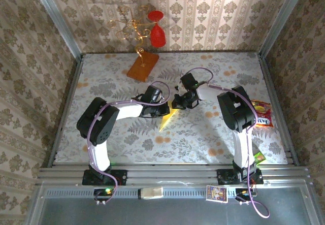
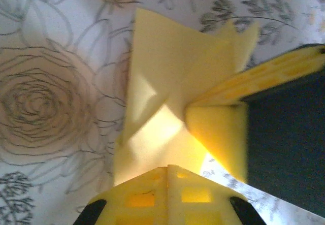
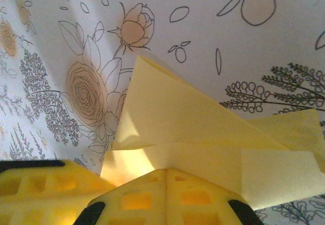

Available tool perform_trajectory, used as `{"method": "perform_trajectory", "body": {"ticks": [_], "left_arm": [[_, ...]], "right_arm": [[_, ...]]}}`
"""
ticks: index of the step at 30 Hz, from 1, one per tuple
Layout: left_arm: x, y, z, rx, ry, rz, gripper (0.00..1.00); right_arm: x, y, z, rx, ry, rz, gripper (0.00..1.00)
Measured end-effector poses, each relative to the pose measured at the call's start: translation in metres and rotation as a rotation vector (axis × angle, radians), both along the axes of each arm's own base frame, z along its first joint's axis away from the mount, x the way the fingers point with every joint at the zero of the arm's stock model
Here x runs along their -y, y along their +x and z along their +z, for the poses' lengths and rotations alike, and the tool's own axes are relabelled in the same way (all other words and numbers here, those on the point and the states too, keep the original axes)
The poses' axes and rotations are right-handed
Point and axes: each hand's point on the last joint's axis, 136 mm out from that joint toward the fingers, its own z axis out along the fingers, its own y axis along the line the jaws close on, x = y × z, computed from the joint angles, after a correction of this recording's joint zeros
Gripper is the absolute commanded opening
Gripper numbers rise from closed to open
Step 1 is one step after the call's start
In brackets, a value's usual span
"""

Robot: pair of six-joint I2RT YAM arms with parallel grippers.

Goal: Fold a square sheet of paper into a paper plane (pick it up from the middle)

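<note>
Mid-fold, the left gripper (image 2: 167,171) is shut on nothing and the right gripper (image 3: 165,174) is clenched on the creased pale-yellow sheet of paper (image 1: 167,120), which juts between them over the middle of the floral table (image 1: 213,133), so the next move probably calls for drawing a wing crease sharp without tearing.
</note>
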Motion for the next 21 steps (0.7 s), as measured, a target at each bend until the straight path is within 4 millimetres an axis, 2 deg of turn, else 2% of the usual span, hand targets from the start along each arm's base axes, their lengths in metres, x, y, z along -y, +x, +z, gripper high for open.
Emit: {"method": "perform_trajectory", "body": {"ticks": [5,14,21], "left_arm": [[0.013,-0.007,0.015,0.013,-0.055,-0.045,0.02],[0.011,-0.017,0.004,-0.026,-0.051,-0.061,0.0],[0.002,-0.025,-0.013,-0.059,-0.033,-0.059,0.0]], "right_arm": [[0.0,0.0,0.0,0.007,0.008,-0.002,0.04],[0.0,0.0,0.0,0.023,0.029,-0.027,0.04],[0.0,-0.001,0.001,0.039,0.056,-0.059,0.04]]}}
